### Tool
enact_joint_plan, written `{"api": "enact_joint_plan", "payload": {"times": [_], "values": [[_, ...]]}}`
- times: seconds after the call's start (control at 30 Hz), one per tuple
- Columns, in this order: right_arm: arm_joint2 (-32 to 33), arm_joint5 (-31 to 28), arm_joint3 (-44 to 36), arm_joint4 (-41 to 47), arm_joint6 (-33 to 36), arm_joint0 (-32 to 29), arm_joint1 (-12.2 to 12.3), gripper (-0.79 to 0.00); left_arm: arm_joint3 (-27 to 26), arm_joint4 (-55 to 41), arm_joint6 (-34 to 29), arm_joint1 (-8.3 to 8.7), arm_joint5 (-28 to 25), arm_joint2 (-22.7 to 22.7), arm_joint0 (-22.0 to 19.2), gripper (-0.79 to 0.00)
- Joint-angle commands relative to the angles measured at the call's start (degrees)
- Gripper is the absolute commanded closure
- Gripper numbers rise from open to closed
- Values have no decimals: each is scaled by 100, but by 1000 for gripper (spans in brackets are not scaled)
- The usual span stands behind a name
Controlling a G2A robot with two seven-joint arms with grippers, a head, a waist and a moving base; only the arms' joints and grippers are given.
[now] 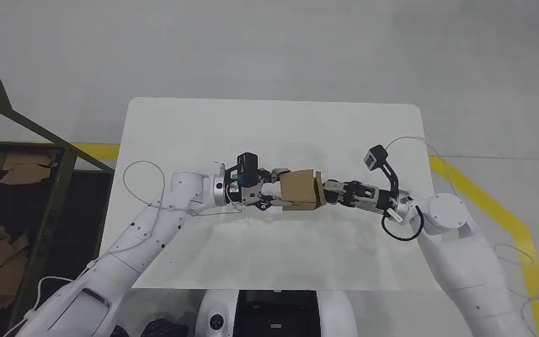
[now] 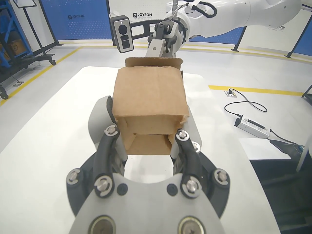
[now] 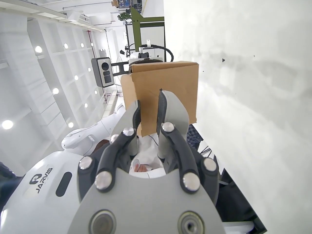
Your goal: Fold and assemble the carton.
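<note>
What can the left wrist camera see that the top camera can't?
Left wrist camera: you look right into the open end of the box, where a flap is folded across inside, and blue fence panels stand in the room behind.
Top camera: the whole white table from above, an arm coming in from each side, and cardboard scraps off to one side of the table.
Both: the box held between the left gripper and the right gripper.
</note>
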Motion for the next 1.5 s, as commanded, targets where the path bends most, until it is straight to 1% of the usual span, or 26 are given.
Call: {"api": "enact_joint_plan", "payload": {"times": [0.0,0.1,0.33,0.47,0.6,0.87,1.07,1.23,1.47], "values": [[16,1,-19,-14,-13,-13,5,-188,0,-3,-11,-4,-2,0,-1,-388],[34,-4,-54,-30,-14,-40,12,-200,11,-9,-40,-12,4,6,-4,-388],[57,-5,-84,-77,14,-80,28,-182,8,-41,-116,-34,42,16,-15,-391],[61,19,-101,-171,1,-91,39,-151,3,-50,-167,-47,58,28,-23,-391],[73,36,-128,-234,-66,-103,46,-151,-2,-55,-212,-57,60,30,-34,-391],[128,51,-183,-261,-143,-138,62,-126,-43,-63,-233,-66,56,12,-19,-391],[80,137,-275,-355,-165,-136,66,-80,-74,-43,-256,-74,56,12,-10,-400],[47,180,-357,-427,-177,-140,71,-68,-85,-22,-294,-87,62,26,-22,-403],[12,248,-445,-475,-215,-128,74,-74,-104,-9,-319,-107,71,45,-49,-397]]}}
